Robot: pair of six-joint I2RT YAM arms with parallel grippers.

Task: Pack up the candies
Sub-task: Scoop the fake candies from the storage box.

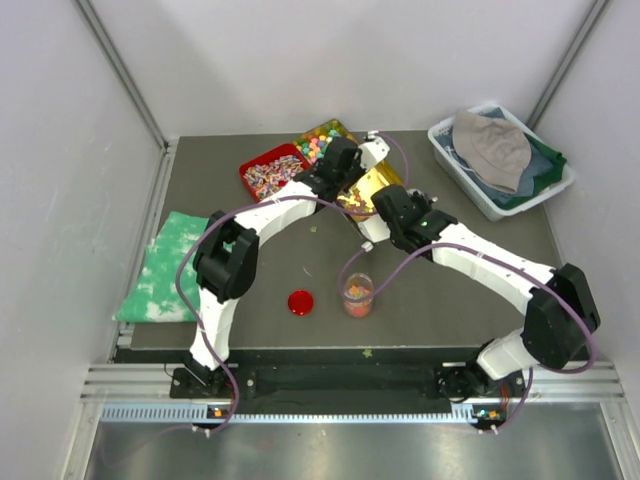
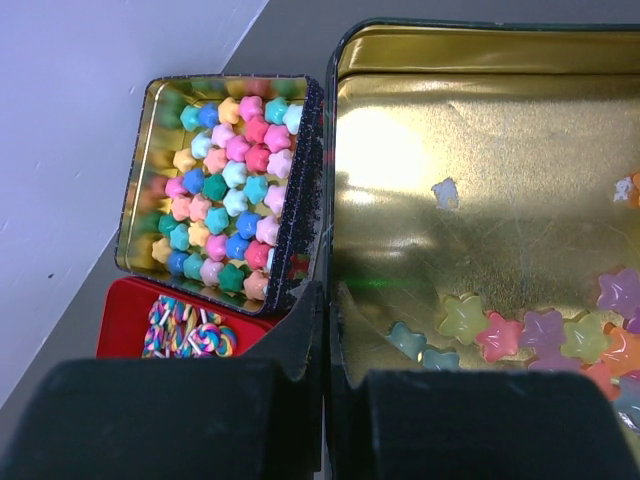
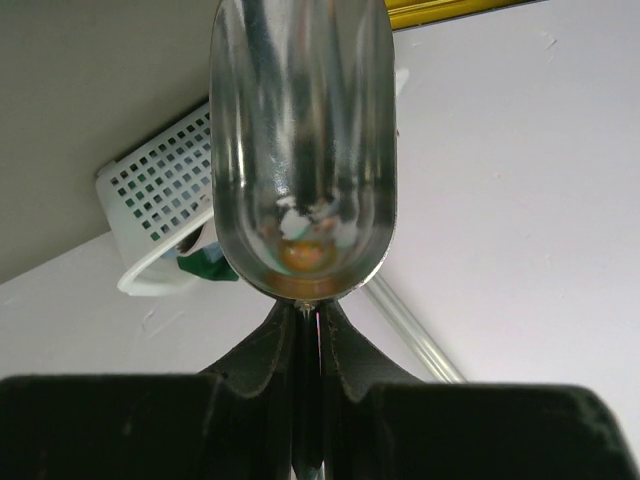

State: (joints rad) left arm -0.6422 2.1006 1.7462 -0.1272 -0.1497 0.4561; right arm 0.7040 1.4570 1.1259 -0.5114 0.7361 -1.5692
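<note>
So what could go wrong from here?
The scoop in the right gripper seems to carry only a piece or two, which could slide out before reaching the narrow jar. The arm's cable loops beside that open jar and might tip it. The left gripper pinches the gold tin by its wall; a slip could jolt the candies.

Your top camera looks steeply down from above and behind, taking in the whole table (image 1: 450, 300). Your left wrist camera sits close over the gold tin (image 2: 450, 130), facing down. Your right wrist camera looks along a metal scoop (image 3: 300, 150) toward the white basket (image 3: 160, 190). Tin and basket both show overhead too.
</note>
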